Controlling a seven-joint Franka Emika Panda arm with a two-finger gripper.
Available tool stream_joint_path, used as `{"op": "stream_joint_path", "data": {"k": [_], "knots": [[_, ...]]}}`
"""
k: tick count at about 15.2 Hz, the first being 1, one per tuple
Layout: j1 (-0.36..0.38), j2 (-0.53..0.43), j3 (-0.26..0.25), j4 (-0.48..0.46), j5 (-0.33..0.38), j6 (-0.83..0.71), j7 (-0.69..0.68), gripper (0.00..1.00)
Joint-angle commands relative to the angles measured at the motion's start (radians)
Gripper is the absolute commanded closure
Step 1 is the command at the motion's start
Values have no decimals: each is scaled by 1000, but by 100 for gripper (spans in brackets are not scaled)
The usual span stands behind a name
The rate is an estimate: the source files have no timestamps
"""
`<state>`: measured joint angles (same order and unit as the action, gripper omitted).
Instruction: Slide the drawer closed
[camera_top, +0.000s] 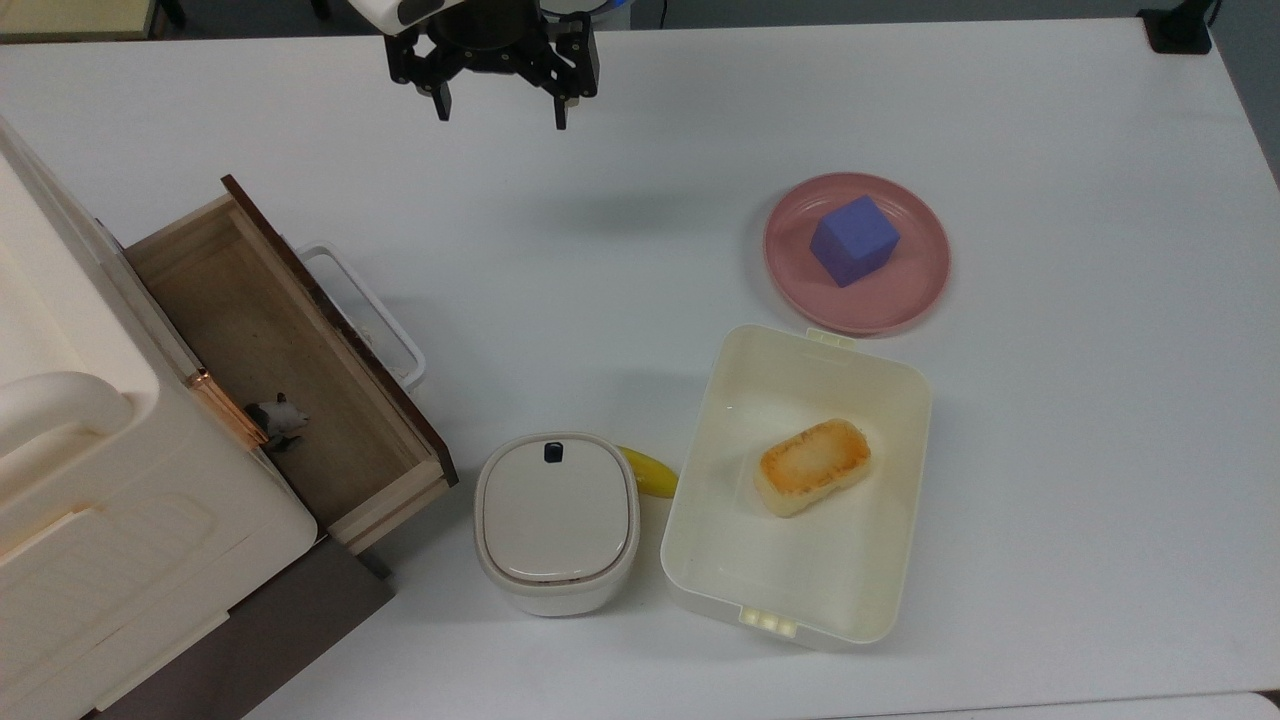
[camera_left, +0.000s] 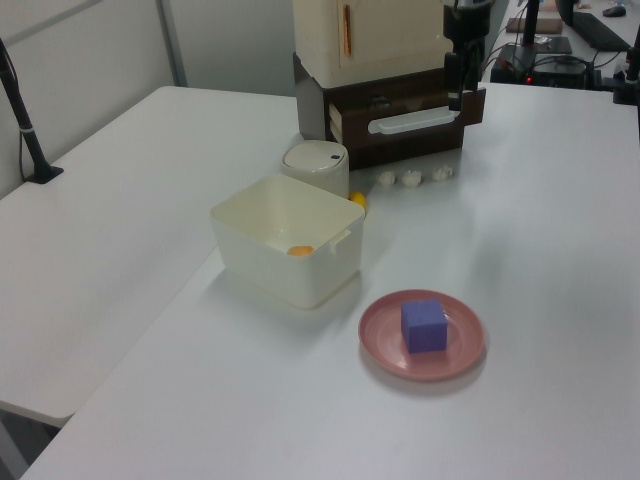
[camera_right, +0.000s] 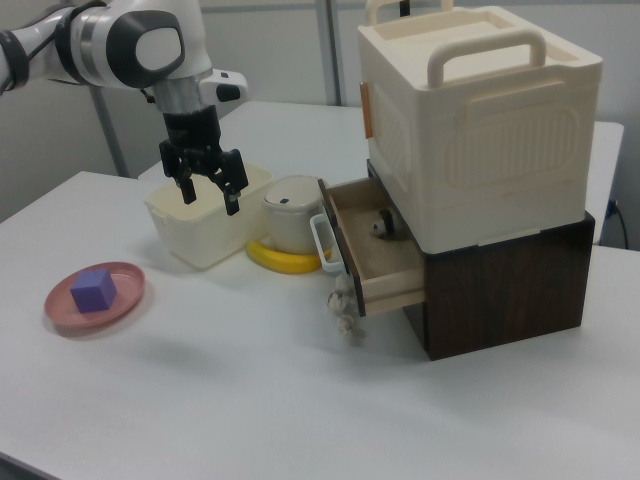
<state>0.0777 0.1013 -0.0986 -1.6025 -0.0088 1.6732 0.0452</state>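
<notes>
Gripper: your gripper (camera_top: 499, 110) hangs above the table (camera_top: 640, 120) near the far edge as the top view shows it, fingers spread apart and grasping nothing; in the right view it (camera_right: 209, 195) points down, with the tub behind it.
Drawer: you have the drawer (camera_top: 280, 350) pulled well out of the cabinet (camera_top: 110, 470) at the top view's left edge of the table; its dark front panel and white loop handle (camera_top: 365, 315) face the open table.
Drawer inside: a small black-and-white object (camera_top: 277, 418) lies on the wood floor close to the cabinet; you can see it in the right view too (camera_right: 382, 226).
Gap: the gripper is well apart from the drawer, touching neither panel nor handle.
Bin: a small white lidded bin (camera_top: 556, 520) stands just beside the drawer's near corner in the top view.
Banana: a yellow banana (camera_top: 648, 470) lies between the bin and the tub; the right view shows it (camera_right: 282, 262) curving round the bin's foot.
Tub: a cream tub (camera_top: 800, 590) sits near the table's front edge in the top view, a toasted bread piece (camera_top: 812, 466) inside.
Plate: a pink plate (camera_top: 905, 290) lies just beyond the tub, carrying a blue cube (camera_top: 853, 240).
Small bits: in the left view three small white lumps (camera_left: 411, 177) lie on the table in front of the drawer.
</notes>
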Motion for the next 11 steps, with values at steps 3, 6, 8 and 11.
{"op": "stream_joint_path", "data": {"k": [3,6,8,11], "knots": [[-16,-28,14,-27,7,-7,15,61],[-16,-12,13,-28,30,-1,189,78],[-16,15,10,-31,30,16,298,90],[-42,83,7,-28,30,100,476,100]]}}
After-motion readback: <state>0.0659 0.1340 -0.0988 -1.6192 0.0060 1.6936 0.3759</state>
